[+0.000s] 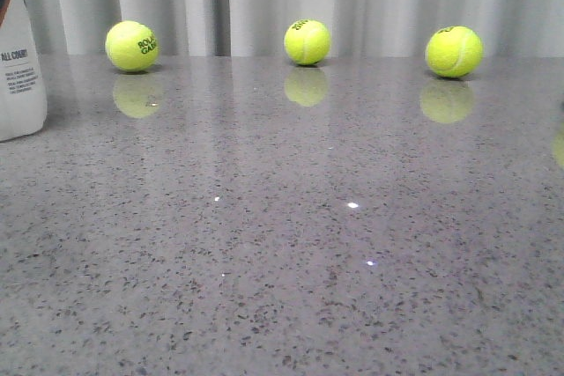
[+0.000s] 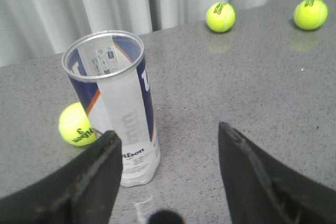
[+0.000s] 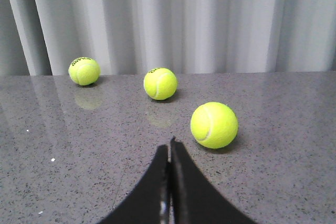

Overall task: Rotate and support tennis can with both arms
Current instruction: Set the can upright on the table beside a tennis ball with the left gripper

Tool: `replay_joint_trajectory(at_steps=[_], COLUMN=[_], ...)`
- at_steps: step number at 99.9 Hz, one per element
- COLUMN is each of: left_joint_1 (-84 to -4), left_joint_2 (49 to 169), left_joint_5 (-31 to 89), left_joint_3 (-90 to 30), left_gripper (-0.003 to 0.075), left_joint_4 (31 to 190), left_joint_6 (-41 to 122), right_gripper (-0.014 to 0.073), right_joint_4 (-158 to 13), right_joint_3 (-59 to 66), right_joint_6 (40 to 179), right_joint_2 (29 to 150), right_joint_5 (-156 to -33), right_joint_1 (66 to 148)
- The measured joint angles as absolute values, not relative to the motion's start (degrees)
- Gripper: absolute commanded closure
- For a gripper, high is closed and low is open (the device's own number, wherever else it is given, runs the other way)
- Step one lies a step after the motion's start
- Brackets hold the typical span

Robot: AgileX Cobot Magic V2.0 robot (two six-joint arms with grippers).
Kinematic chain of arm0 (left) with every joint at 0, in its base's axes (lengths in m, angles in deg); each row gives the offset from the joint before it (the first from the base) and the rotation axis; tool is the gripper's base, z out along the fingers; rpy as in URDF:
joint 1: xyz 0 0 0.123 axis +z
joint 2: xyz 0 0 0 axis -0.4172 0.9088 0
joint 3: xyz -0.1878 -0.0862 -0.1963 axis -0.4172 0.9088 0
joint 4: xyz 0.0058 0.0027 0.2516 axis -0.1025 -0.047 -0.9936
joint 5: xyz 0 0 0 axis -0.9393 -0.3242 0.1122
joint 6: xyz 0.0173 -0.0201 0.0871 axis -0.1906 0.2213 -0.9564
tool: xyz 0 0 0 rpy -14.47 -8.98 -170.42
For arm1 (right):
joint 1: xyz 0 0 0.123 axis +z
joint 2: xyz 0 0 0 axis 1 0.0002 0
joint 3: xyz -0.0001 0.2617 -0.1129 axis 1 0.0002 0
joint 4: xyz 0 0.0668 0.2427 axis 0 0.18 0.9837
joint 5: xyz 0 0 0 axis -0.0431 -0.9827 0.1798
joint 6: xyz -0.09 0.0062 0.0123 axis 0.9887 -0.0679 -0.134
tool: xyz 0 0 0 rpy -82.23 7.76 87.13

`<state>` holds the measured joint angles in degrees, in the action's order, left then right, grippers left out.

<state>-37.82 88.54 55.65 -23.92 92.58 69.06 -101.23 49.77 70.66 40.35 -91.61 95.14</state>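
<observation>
The tennis can stands upright on the grey table, its open silver-rimmed mouth up, with navy and white sides and an orange stripe. In the front view only part of its side shows at the far left edge. My left gripper is open and empty, and the can stands just beyond the tip of one finger, apart from it. My right gripper is shut on nothing, low over the table, short of a yellow ball. Neither gripper shows in the front view.
Three yellow tennis balls lie along the table's back edge before a grey curtain. Another ball lies right beside the can. Two more balls lie beyond the right gripper.
</observation>
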Motion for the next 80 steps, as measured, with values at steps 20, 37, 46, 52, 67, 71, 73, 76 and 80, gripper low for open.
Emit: replay_joint_trajectory(at_steps=[20, 37, 46, 52, 67, 71, 73, 76, 80], left_joint_1=[-37.8, -37.8, -37.8, -37.8, -37.8, -37.8, -37.8, -37.8, -37.8], left_joint_2=[79.7, 75.7, 75.2, 75.1, 75.1, 75.1, 75.1, 75.1, 75.1], left_joint_5=[40.8, 29.3, 26.1, 24.9, 23.3, 23.1, 23.1, 23.0, 23.0], left_joint_3=[-8.0, 2.6, 5.0, 5.5, 5.8, 5.8, 5.8, 5.8, 5.8], left_gripper=[0.0321, 0.0321, 0.0323, 0.0346, 0.0534, 0.0594, 0.0631, 0.0692, 0.0743], left_joint_4=[95.9, 96.4, 96.5, 96.6, 96.8, 96.9, 96.8, 96.8, 96.8], left_joint_6=[69.2, 69.3, 69.3, 69.3, 69.3, 69.3, 69.3, 69.3, 69.3], right_gripper=[0.0662, 0.0662, 0.0662, 0.0662, 0.0662, 0.0662, 0.0662, 0.0662, 0.0662], right_joint_4=[-101.2, -101.2, -101.2, -101.2, -101.2, -101.2, -101.2, -101.2, -101.2], right_joint_3=[49.8, 49.8, 49.8, 49.8, 49.8, 49.8, 49.8, 49.8, 49.8], right_joint_6=[70.7, 70.7, 70.7, 70.7, 70.7, 70.7, 70.7, 70.7, 70.7], right_joint_2=[40.3, 40.3, 40.3, 40.3, 40.3, 40.3, 40.3, 40.3, 40.3], right_joint_5=[-91.6, -91.6, -91.5, -91.5, -91.5, -91.5, -91.5, -91.5, -91.5], right_joint_1=[95.1, 95.1, 95.1, 95.1, 95.1, 95.1, 95.1, 95.1, 95.1])
